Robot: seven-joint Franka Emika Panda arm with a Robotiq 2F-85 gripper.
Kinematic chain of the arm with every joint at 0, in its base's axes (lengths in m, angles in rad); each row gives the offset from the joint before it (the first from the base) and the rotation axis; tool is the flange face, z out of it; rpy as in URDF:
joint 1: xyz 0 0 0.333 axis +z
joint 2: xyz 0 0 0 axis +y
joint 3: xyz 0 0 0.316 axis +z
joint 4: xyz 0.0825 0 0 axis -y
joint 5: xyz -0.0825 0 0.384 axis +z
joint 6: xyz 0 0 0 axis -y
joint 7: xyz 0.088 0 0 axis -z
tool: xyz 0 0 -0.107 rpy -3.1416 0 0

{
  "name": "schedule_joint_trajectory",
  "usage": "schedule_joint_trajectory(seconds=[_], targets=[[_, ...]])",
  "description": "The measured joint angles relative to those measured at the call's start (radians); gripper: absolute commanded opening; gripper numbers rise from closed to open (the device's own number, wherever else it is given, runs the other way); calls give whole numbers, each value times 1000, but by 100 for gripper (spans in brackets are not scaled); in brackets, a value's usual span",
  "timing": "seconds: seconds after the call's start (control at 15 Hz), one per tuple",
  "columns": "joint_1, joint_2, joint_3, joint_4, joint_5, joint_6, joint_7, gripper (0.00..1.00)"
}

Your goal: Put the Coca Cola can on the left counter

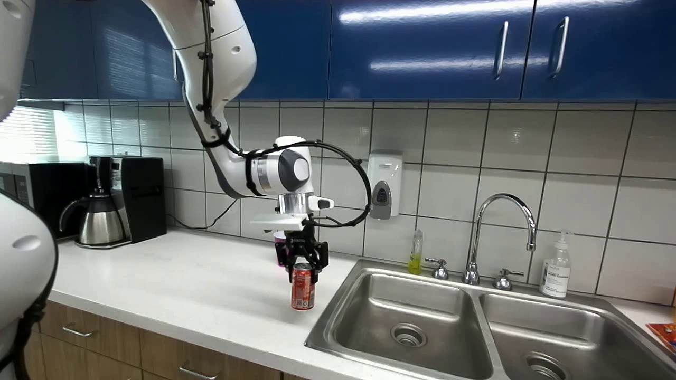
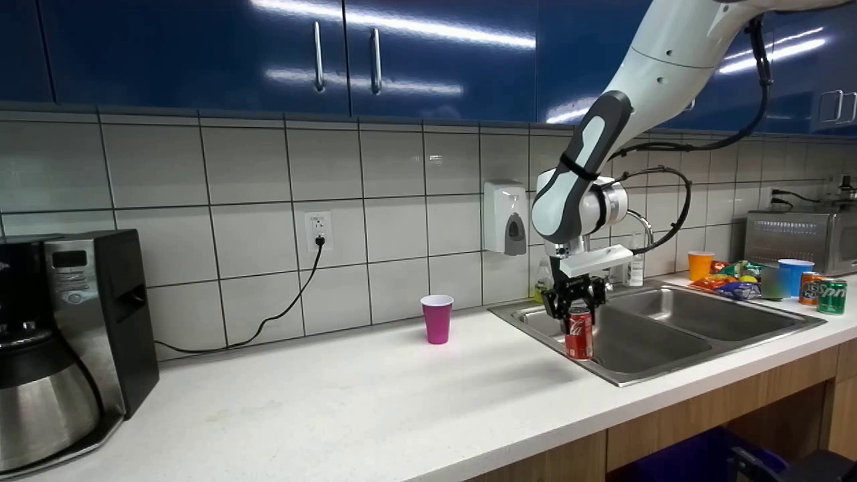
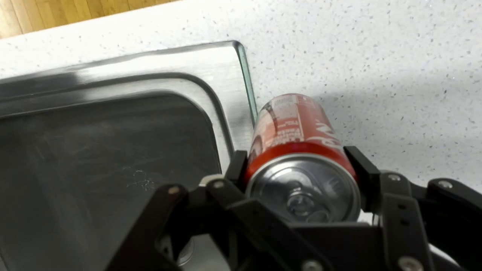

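The Coca Cola can (image 1: 303, 295) is a small red can with a silver top; it also shows in an exterior view (image 2: 579, 343) and in the wrist view (image 3: 292, 122). My gripper (image 1: 303, 275) points down, with a finger on each side of the can's upper part, and is shut on it; the fingers also show in the wrist view (image 3: 296, 160). The can is upright beside the sink's rim, at the sink-side end of the left counter (image 2: 301, 415). The white countertop also shows here (image 1: 174, 279). I cannot tell whether the can's base touches the surface.
A steel double sink (image 1: 338, 316) with a faucet (image 1: 475, 232) adjoins the counter. A pink cup (image 2: 437, 321) stands near the wall. A coffee maker (image 2: 100, 321) stands at the far end. Cups, snack bags and a green can (image 2: 831, 296) stand beyond the sink.
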Motion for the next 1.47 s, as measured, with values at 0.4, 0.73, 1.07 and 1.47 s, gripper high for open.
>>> schedule_joint_trajectory(seconds=[0.4,0.73,1.07,1.47], targets=[[15,61,1,0,0,65,0,41],[21,95,1,0,0,102,0,41],[22,100,1,0,0,113,0,93],[24,101,0,0,0,114,0,100]])
